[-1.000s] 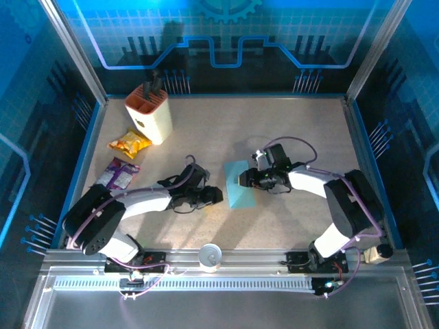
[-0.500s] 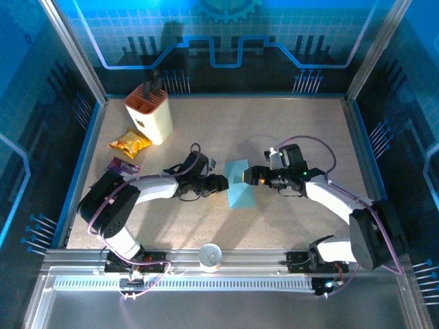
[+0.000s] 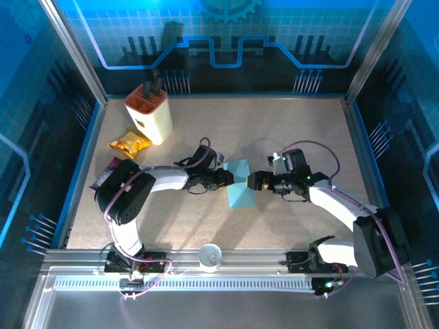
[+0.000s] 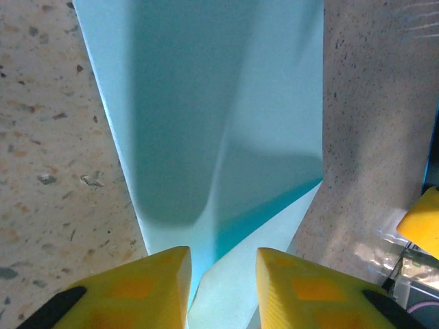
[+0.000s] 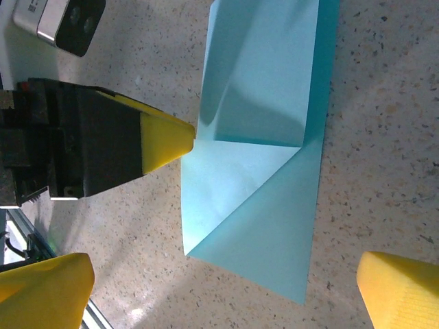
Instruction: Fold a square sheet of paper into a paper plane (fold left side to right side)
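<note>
Top external: speckled beige table [image 3: 288, 130] with blue paper [image 3: 240, 195], circuit-patterned blue walls [image 3: 226, 41]

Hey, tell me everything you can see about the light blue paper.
The sheet of paper is thin, plain light blue, with sharp corners, and already folded into a narrow strip with a triangular flap and a diagonal crease. It lies on the speckled table between the two arms. The left gripper has its yellow fingers on either side of one edge; whether they pinch it cannot be told. The right gripper stands wide open, its fingers clear of the paper.
</note>
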